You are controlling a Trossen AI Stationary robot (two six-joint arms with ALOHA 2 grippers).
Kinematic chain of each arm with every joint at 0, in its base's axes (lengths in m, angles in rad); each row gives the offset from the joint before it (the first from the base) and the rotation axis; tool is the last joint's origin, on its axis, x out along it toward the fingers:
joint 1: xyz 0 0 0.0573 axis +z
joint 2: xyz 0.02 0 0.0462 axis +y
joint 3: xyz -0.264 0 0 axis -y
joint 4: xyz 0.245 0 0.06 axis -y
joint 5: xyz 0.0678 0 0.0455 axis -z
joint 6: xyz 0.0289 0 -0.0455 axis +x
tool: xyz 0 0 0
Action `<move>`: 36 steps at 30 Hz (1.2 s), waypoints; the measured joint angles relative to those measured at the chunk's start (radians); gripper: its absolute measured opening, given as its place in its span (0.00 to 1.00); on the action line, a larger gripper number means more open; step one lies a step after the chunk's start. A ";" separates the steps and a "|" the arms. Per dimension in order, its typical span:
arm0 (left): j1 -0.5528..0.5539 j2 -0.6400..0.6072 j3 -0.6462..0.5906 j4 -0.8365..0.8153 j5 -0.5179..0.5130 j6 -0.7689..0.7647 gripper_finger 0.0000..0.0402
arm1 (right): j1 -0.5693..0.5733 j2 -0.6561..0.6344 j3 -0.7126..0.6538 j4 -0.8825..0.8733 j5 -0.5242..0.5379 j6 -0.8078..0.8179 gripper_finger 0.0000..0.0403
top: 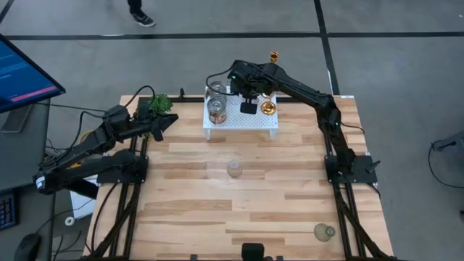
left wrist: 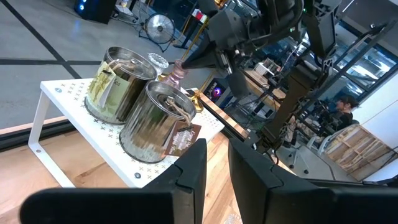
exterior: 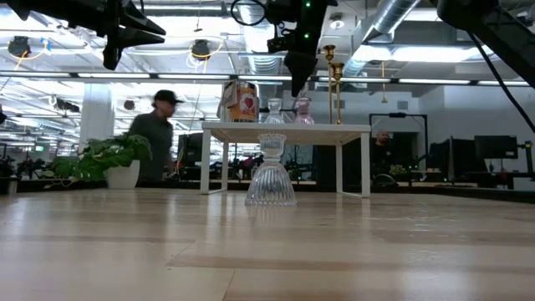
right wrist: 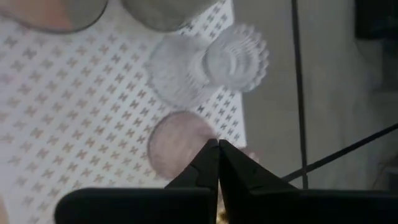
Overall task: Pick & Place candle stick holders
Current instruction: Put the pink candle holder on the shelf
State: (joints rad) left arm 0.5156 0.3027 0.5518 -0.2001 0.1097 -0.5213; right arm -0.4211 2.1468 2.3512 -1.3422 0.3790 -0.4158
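A tall gold candle stick holder [top: 268, 108] [exterior: 337, 88] stands by its round base on the right part of a white perforated shelf [top: 250, 125]. My right gripper [top: 248, 104] [right wrist: 217, 147] is shut and empty. It slants down over the shelf, just left of the gold holder, with its tips above a pink glass vase [right wrist: 179, 144] and beside a clear ribbed vase [right wrist: 214, 62]. My left gripper [top: 171, 120] [left wrist: 217, 167] waits level above the table's far left part, its fingers a little apart with nothing between them.
Two tin cans [top: 216, 107] [left wrist: 152, 121] stand on the shelf's left part. A clear glass holder [top: 234, 168] [exterior: 270, 172] stands mid-table, and another glass piece [top: 324, 232] sits near the front right corner. A potted plant [top: 161, 104] is at the far left. A person [exterior: 155, 134] is behind the table.
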 joint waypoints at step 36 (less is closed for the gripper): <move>0.000 0.000 0.000 0.000 0.000 0.015 0.17 | -0.010 -0.032 0.000 -0.059 -0.024 -0.065 0.00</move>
State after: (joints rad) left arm 0.5156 0.3028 0.5518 -0.2005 0.1098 -0.5061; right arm -0.4312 2.1144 2.3516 -1.4007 0.3553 -0.4808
